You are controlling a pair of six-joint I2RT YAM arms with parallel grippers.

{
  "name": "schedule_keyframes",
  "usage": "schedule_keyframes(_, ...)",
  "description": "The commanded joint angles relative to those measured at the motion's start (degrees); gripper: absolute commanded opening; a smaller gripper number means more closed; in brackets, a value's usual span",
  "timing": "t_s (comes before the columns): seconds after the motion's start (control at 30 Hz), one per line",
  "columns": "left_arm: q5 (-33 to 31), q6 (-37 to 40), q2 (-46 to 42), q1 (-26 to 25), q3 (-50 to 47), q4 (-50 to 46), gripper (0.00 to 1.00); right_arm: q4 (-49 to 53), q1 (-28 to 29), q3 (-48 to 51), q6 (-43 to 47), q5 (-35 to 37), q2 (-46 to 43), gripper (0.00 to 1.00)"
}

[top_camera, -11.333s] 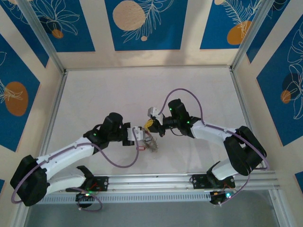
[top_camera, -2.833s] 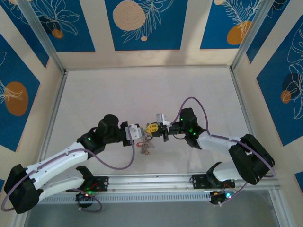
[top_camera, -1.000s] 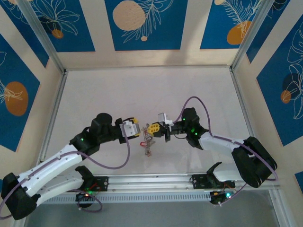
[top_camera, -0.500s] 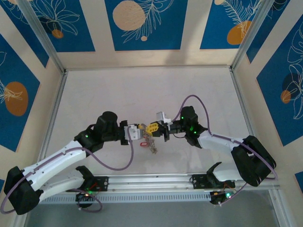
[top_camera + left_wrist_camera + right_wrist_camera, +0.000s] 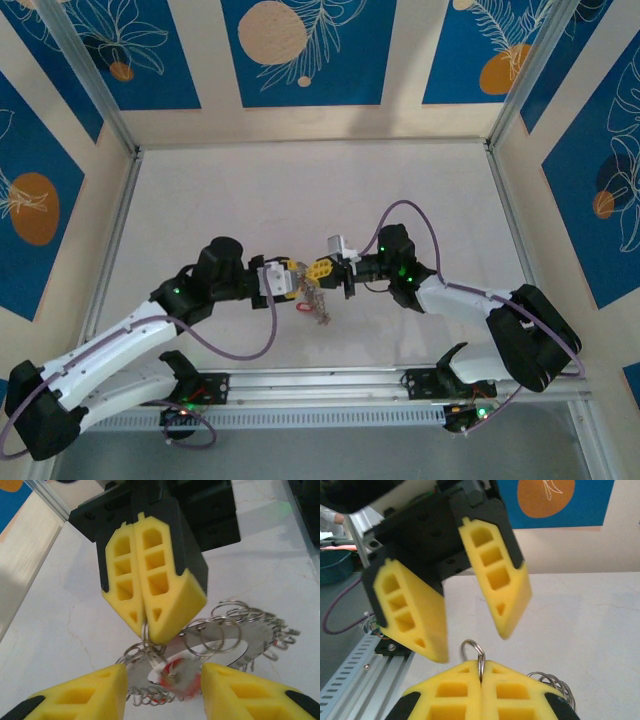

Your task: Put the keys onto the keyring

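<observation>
Fingers [image 5: 165, 580] pressed together, the right gripper [image 5: 146, 625] holds the keyring [image 5: 252, 647] by a wire loop [image 5: 481, 659], midway between the arms. Fingers [image 5: 85, 695] of the left gripper [image 5: 165, 690] stand spread either side of a red tag [image 5: 182, 677]. Threading step; next probably needs a square pinch on that tag.

White marbled table [image 5: 300, 180] enclosed by blue floral wall panels [image 5: 300, 50].

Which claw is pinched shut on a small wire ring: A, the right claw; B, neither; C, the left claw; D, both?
A: the right claw presses its yellow fingers together on the small wire ring, while the left claw stands open.
</observation>
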State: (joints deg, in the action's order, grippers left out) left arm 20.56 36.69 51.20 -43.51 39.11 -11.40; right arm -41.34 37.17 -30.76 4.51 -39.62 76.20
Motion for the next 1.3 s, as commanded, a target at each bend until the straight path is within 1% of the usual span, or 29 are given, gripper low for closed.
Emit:
schedule_keyframes(0.0,0.4,-2.9,-2.5,0.2,-1.0,-1.9,0.44,-1.5,0.5,-2.6,0.5,0.9,0.3,0.00)
schedule_keyframes(0.17,-1.7,-6.5,-3.5,0.3,-2.3,1.4,0.46,0.5,1.1,-3.7,1.8,1.1,0.9,0.00)
schedule_keyframes(0.23,-3.4,-7.8,-2.5,0.3,-2.3,2.7,0.46,0.4,1.1,-4.2,1.8,0.4,1.5,0.00)
schedule_keyframes(0.27,-3.7,-8.0,-1.7,0.3,-2.3,3.2,0.44,0.4,1.3,-4.5,1.7,0.3,1.7,0.00)
schedule_keyframes(0.33,-5.3,-8.2,-0.1,0.3,-2.2,4.1,0.38,-0.1,1.6,-4.5,1.6,0.9,1.8,0.00)
schedule_keyframes(0.43,-10.3,-9.0,1.8,0.3,-1.5,5.0,0.23,-1.0,2.0,-4.4,1.1,1.1,2.0,0.00)
schedule_keyframes(0.47,-11.3,-9.0,1.9,0.3,-1.7,5.7,0.14,-1.0,2.1,-4.4,1.1,1.1,2.1,0.00)
schedule_keyframes(0.5,-11.6,-8.6,1.6,0.3,-2.1,6.3,0.04,-0.9,2.1,-4.3,1.0,1.2,1.9,0.00)
schedule_keyframes(0.53,-11.6,-7.9,1.2,0.3,-2.3,6.4,0.00,-0.9,2.2,-4.1,0.9,1.4,1.7,0.00)
schedule_keyframes(0.6,-12.4,-6.0,0.3,0.3,-2.3,5.8,0.00,-2.0,2.2,-3.3,-0.2,2.4,1.2,0.00)
schedule_keyframes(0.7,-13.5,-5.1,-0.7,0.3,-2.7,4.8,0.00,-6.0,2.0,-2.3,-3.4,3.1,0.8,0.00)
schedule_keyframes(0.77,-11.7,-5.0,-0.6,0.3,-3.5,5.6,0.00,-9.2,1.9,-1.7,-5.4,3.5,0.7,0.00)
schedule_keyframes(0.87,-7.4,-5.7,0.7,0.2,-4.3,7.5,0.00,-15.0,2.0,-0.8,-8.7,4.8,1.2,0.00)
schedule_keyframes(0.97,-3.1,-7.6,1.6,0.2,-5.4,11.6,0.00,-19.0,2.2,-0.8,-10.7,5.4,2.1,0.00)
schedule_keyframes(1.07,-2.1,-7.9,2.4,0.1,-6.1,14.5,0.00,-24.5,2.5,0.2,-13.6,7.2,3.7,0.00)
schedule_keyframes(1.17,-2.0,-8.1,2.8,0.2,-5.1,13.8,0.00,-27.0,3.2,0.4,-15.3,8.3,5.2,0.00)
schedule_keyframes(1.27,-0.8,-9.7,2.1,0.2,-5.0,14.4,0.22,-26.1,3.9,0.4,-14.3,8.7,5.6,0.00)
